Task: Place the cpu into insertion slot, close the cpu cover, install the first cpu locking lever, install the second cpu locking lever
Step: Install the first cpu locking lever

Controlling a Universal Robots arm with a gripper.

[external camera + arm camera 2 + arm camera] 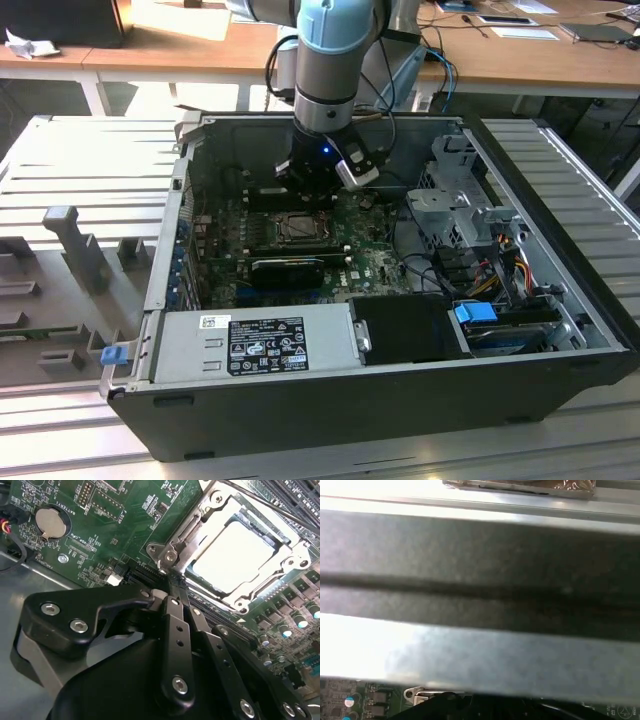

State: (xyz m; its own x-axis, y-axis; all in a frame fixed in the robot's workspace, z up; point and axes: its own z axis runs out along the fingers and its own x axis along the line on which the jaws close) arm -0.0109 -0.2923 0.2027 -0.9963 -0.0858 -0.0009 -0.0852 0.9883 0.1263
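Jaws pressed together at the socket corner; cpu seated.

The gripper (172, 582), jaws pressed together and holding nothing, sits just beside the cpu cover (200, 530), which lies over the cpu (232, 552) in the insertion slot (300, 228). Risk: a sideways slip would drive the fingertips onto the green motherboard (130, 510), scraping its components.

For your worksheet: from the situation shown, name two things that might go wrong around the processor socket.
1. The gripper sits right at the corner of the cpu cover; a slip might scrape the green board nearby.
2. The cpu lies framed by the cover; sideways force there might shift it in the insertion slot.
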